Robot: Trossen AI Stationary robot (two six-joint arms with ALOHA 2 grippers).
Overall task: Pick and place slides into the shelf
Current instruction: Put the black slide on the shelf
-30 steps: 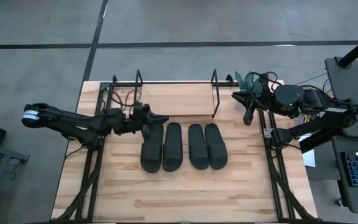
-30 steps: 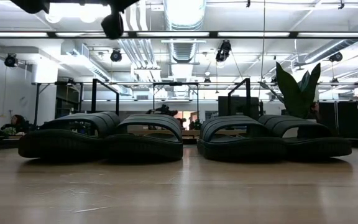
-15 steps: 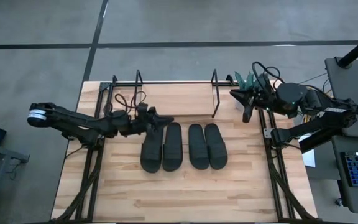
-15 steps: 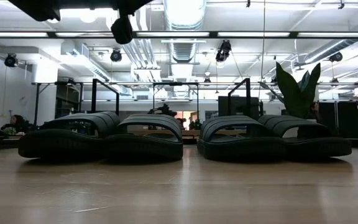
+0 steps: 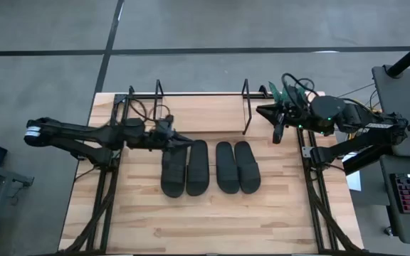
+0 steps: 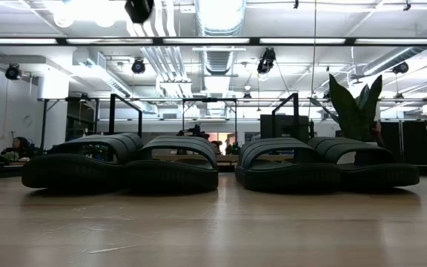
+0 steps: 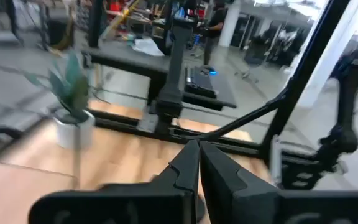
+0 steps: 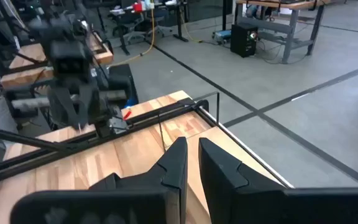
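- Approaching for the first pick is judged to be the step in hand: all four slides [image 5: 206, 167] are seen on the table [image 5: 191, 227], none on the shelf [image 5: 201, 107].
- Slides are lined up side by side near table centre in the high view, two pairs, with a narrow gap between the pairs.
- Long axes run 12-to-6 in the high view. The strapped ends are at the 6 side, away from the shelf, so toes are judged to point at 6; heels at 12.
- In the low view the slides are seen end-on, soles flat on the table, straps arched upward.
- The shelf is placed at 12 of the slides, at the far table edge; its black wire end frames [image 5: 246, 107] are visible, the board between them is bare.
- Left pincer [image 5: 185, 140] is fully shut and nothing is held; it is positioned at the 12 end of the leftmost slide [image 5: 174, 169], above it. Contact cannot be told.
- Right pincer [image 5: 276, 133] is nearly shut, a slim gap between fingers is shown in its wrist view, nothing is held; it is parked at 3 of the shelf, well apart from the slides.
- Next move is judged to call for: left pincer opened, lowered over the leftmost slide's strap, closed on it, then lifted and carried towards 12 onto the shelf board.
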